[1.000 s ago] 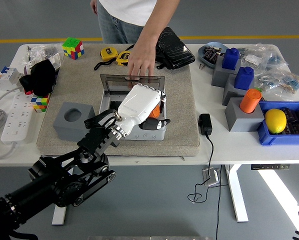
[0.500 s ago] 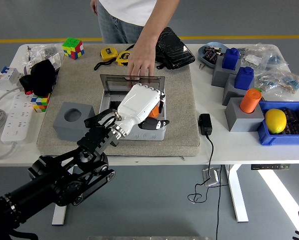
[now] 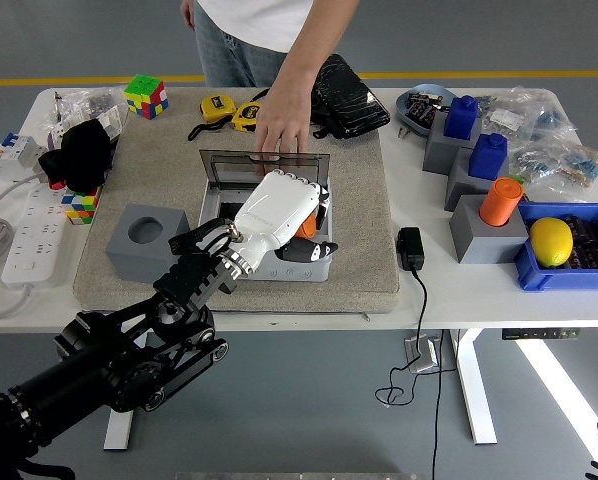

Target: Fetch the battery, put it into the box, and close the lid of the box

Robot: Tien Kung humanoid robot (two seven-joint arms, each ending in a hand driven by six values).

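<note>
**Battery held over the open box**

Nearest the camera, the black left arm rises from the lower left corner and ends in the white left hand [image 3: 279, 215], poised over the grey box [image 3: 314, 268] on the beige mat [image 3: 359, 200]. Its fingers are curled around an orange battery [image 3: 307, 226], of which only a sliver shows beside the palm; the hand seems low so the battery can drop straight into the compartment. Whether the battery already touches the box floor cannot be told, since the hand covers most of the interior.

Just beyond, the clear lid [image 3: 264, 165] stands open, hinged back toward the far side. A person's hand [image 3: 279, 120] presses down on its far edge, probably to steady the box and keep the lid out of the way. The lid is not yet closed. The person's body is cut off at the top edge.

The right arm is out of view except for the hand's fingers at the lower right corner.
</note>
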